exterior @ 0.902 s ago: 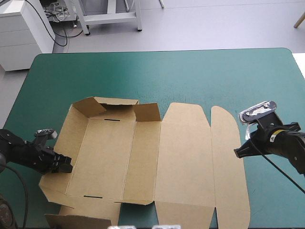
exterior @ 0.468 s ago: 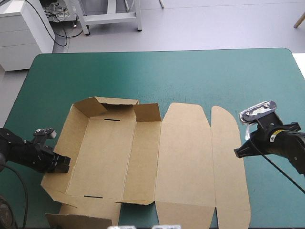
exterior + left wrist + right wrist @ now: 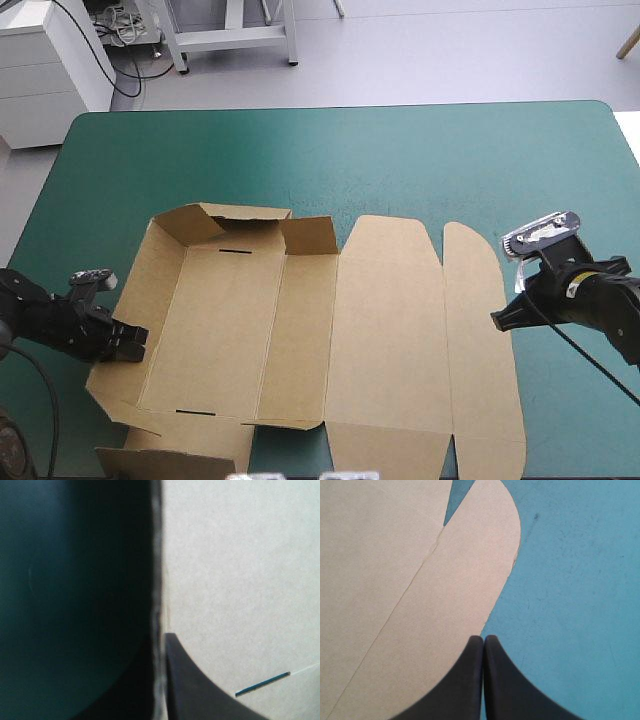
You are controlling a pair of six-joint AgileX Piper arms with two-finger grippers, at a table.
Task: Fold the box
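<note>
In the high view there is one brown box [image 3: 380, 330] on the teal-green table [image 3: 330, 150]. It is a cut sheet that lies mostly flat, closer to the near edge of the table than to the far one. Its left part makes a shallow tray. The far wall stands up with two corner flaps bent inward, and the left wall leans outward. Two narrow slots [image 3: 237, 251] are cut in the tray floor, one by the far wall and one by the near side. To the right of the tray lie one wide lid panel and one long flap with rounded corners, both flat. Two claws are in view: the left claw [image 3: 128, 346] is at the outer edge of the left wall, and the right claw [image 3: 497, 321] is at the right edge of the rounded flap.

In the left wrist view, the left claw [image 3: 161, 645] is nearly closed on the box [image 3: 240, 570]. The edge of the wall runs straight between its two black fingers [image 3: 200, 685], and the other finger is dim on the table [image 3: 60, 580] side. One slot [image 3: 262, 685] shows in the board ahead.

In the right wrist view, the right claw [image 3: 483, 639] has its fingers pressed together in one pointed arch, with nothing between them. Its tip is over the curved edge of the flap of the box [image 3: 395, 580], where the board meets the table [image 3: 570, 605]. One crease line crosses the board.
</note>
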